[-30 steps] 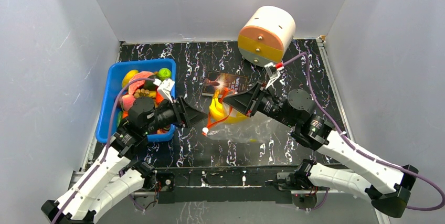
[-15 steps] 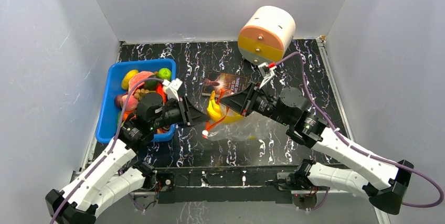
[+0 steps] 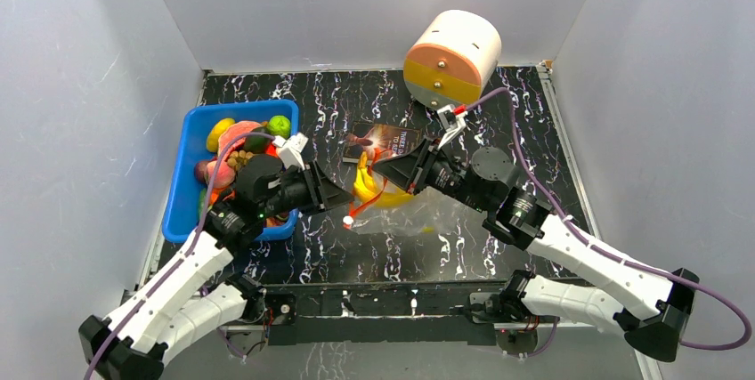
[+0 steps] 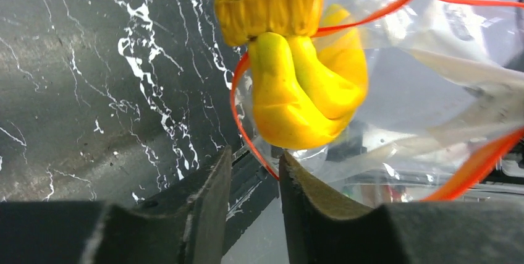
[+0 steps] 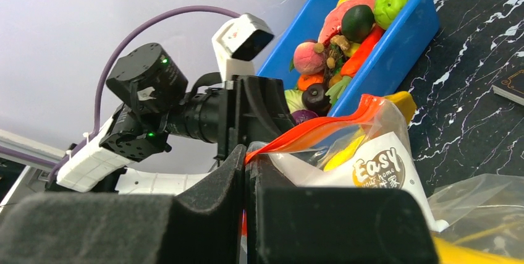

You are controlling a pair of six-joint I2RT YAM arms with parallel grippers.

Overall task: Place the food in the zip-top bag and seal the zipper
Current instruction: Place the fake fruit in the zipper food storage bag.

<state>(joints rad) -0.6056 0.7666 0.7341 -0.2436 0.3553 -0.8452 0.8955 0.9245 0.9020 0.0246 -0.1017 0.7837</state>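
At the zip-top bag mouth, half hidden, right fingers clamp the zipper; left fingers gape slightly.

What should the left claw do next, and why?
Probably close the left gripper on the zipper just ahead of it: its jaws stand apart, the right gripper pinches another stretch of that strip, and the banana sits in the mouth of the zip-top bag.

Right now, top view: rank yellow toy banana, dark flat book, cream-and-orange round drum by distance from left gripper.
1. Yellow toy banana, just right of the left gripper.
2. Dark flat book, behind the banana.
3. Cream-and-orange round drum, back right.
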